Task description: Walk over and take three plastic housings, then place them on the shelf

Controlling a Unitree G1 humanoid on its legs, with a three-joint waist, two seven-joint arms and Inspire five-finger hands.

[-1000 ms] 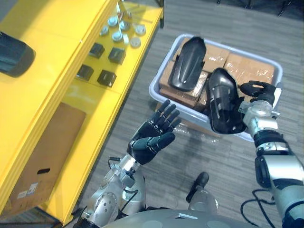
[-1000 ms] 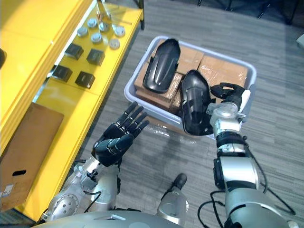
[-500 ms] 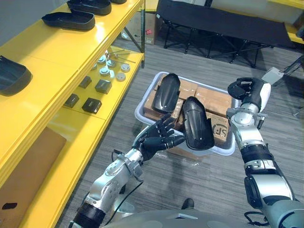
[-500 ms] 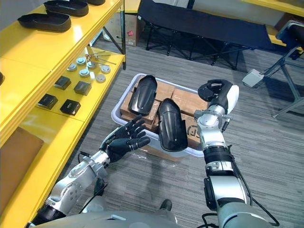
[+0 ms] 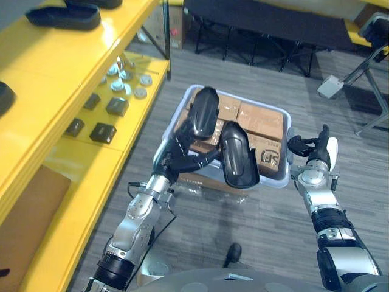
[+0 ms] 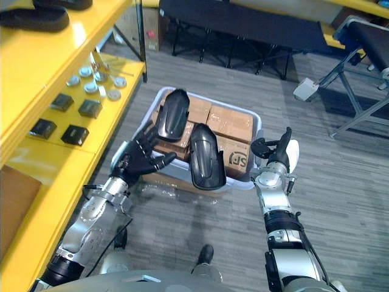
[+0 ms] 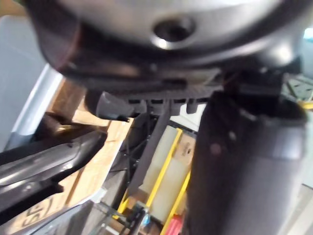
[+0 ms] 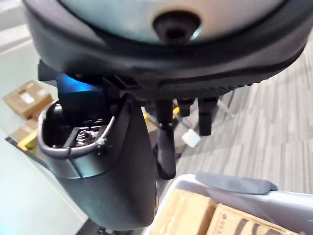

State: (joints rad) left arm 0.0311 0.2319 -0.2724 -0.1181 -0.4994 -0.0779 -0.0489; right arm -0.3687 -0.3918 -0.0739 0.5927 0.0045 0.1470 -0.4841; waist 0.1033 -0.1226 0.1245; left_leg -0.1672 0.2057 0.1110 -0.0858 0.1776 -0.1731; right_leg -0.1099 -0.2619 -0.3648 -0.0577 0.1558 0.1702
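Black plastic: the far housing [image 5: 205, 114] and the near housing [image 5: 238, 156] lie on cardboard boxes [image 5: 258, 118] in a grey bin [image 5: 287, 128]. The left hand [image 5: 180, 156] hovers at the bin's left rim, fingers spread, just beside the near housing. The right hand [image 5: 312, 157], loosely open and empty, is right of the bin. Another housing [image 5: 64, 16] sits on the yellow shelf [image 5: 55, 73] at left.

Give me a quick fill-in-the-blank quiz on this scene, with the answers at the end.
1. ____ black housings rest in the grey bin.
2. The boxes under them are made of ____.
3. The shelf beside the bin is coloured ____.
4. Of the left hand and the right hand, the one closer to the shelf is the ____.

Answers: two; cardboard; yellow; left.
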